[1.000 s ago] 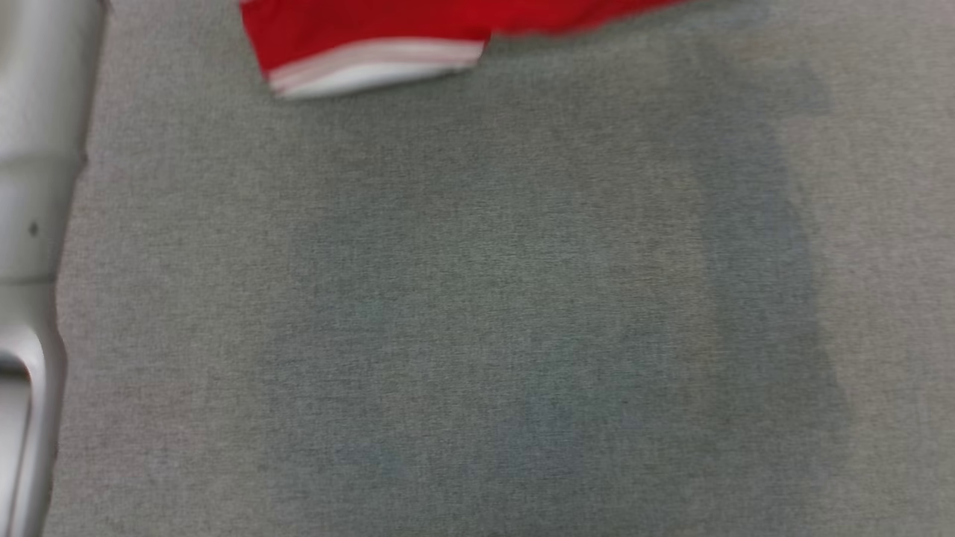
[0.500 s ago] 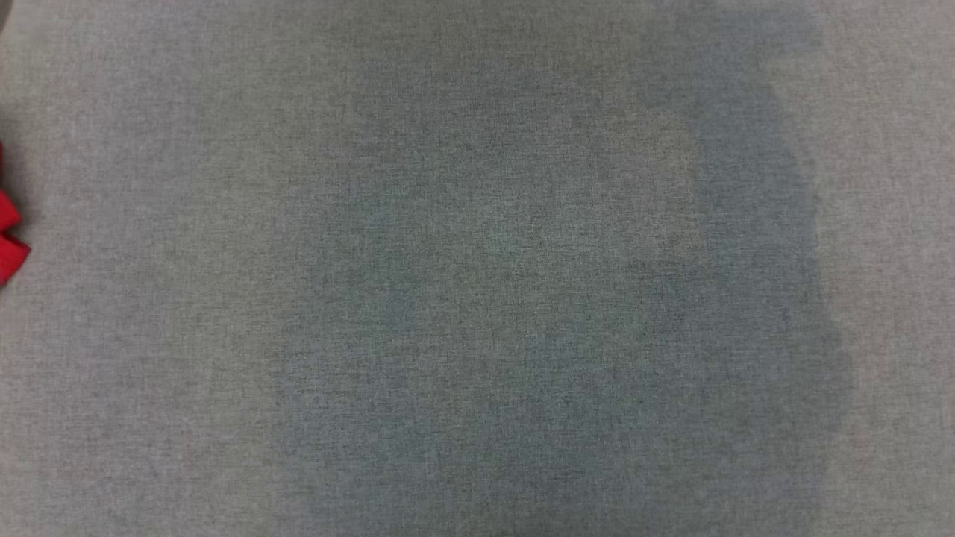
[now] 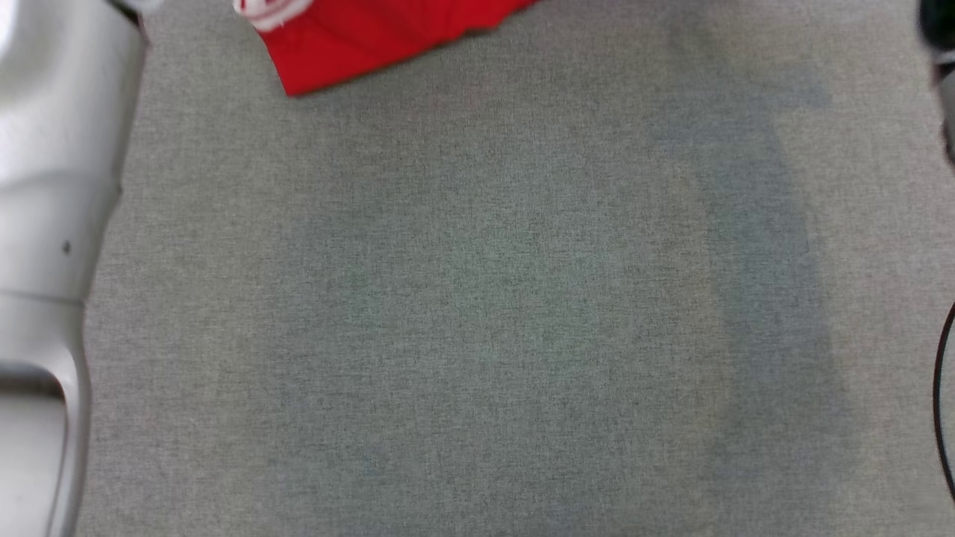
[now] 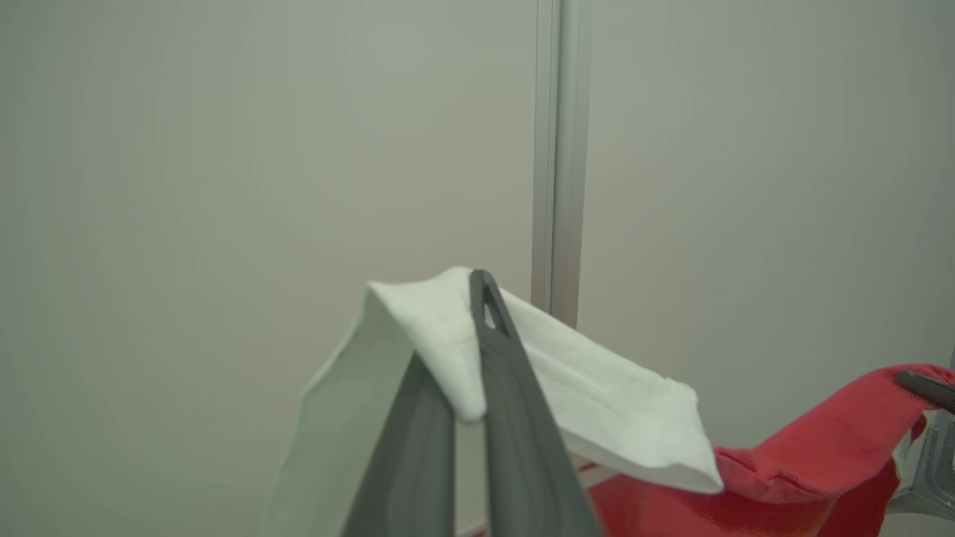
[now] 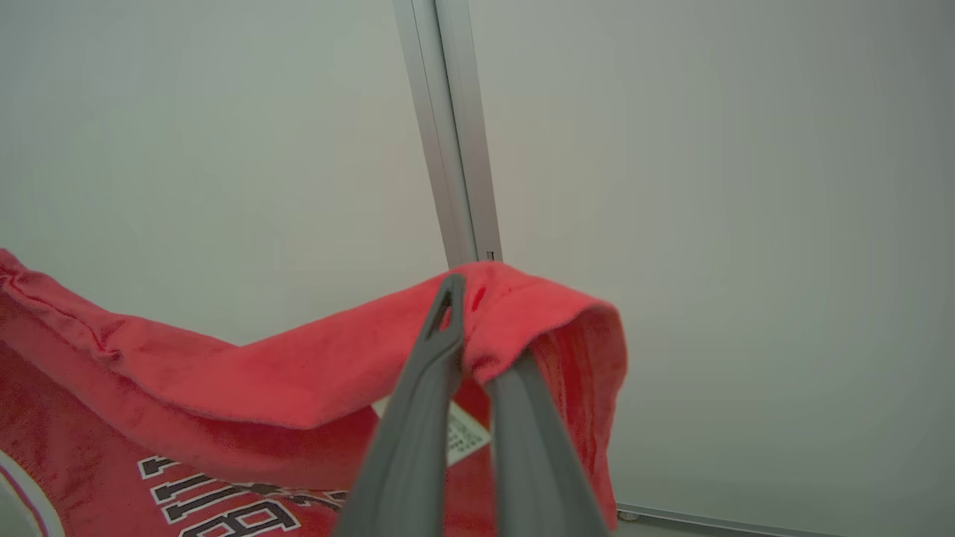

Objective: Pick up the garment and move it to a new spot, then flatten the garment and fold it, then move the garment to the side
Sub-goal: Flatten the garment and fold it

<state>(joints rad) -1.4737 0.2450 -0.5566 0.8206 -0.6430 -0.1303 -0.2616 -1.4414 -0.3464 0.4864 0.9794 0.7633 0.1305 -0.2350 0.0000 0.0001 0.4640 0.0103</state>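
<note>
a: where's the shirt?
b: shirt [image 3: 373, 37] is red. one corner shows over the grey mat's [image 3: 477, 298] far edge, toward the mat's left side, with white trim [image 3: 265, 11] at the top. there's a soft shadow on the mat under it. touching the mat or not, can't tell.
a: what's near it?
b: a pale forearm [image 3: 52, 186] runs down the mat's left edge, just beside that red corner. at the mat's right edge there's a dark blurry thing and a thin black curve, can't tell what.
a: left gripper?
b: left gripper [image 4: 456, 335] has its two fingers nearly together, clamped on a fold of the white sleeve [image 4: 612, 418]. the sleeve drapes over the fingers on both sides. red cloth runs from it to the other gripper's fingertip [image 4: 924, 385].
a: right one?
b: right gripper [image 5: 477, 328] is pinched tight on a rolled red edge of the shirt. one finger lies bare on top of the cloth, the other's tip is tucked under it. a white label [image 5: 466, 436] shows behind the fingers, and black-and-white lettering [image 5: 224, 500] sits lower on the hanging front.
a: so the shirt's strung between them?
b: yes, and it sags in the middle. its height over the mat, can't tell.
a: background?
b: a plain pale wall [image 4: 224, 149] with an upright metal strip [image 4: 556, 149] behind both grips.
</note>
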